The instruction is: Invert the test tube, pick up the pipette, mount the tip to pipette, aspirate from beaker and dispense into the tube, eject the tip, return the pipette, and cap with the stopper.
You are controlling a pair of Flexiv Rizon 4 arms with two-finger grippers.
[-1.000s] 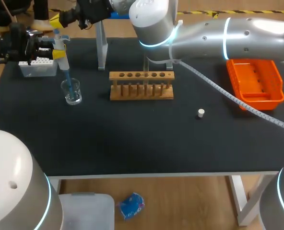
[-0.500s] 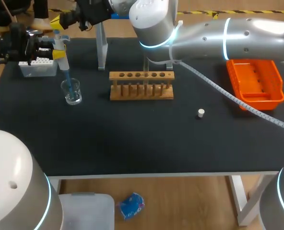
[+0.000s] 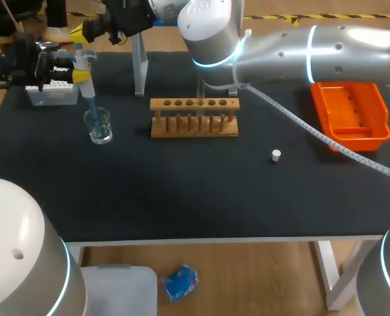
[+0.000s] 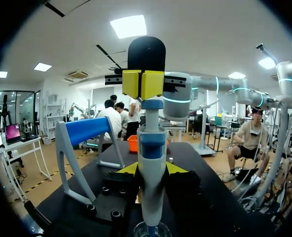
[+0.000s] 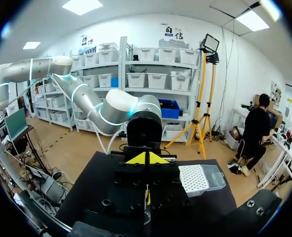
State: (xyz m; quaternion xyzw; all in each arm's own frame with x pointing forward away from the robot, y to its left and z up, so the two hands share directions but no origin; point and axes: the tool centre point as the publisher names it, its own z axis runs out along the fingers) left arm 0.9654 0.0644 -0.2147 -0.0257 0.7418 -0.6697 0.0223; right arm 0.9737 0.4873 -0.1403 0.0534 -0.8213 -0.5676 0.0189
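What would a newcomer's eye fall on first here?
The pipette, gripped by the left end effector at the table's far left, has its blue tip dipped in the beaker. The right arm stretches across the table, its end effector shut just above the pipette. A wooden rack stands mid-table.

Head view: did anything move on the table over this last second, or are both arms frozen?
Only the right gripper moved, down slightly. The left gripper still holds the pipette with its tip down in the beaker, and the right gripper stays shut right above the pipette's top. The rack and stopper lie where they were.
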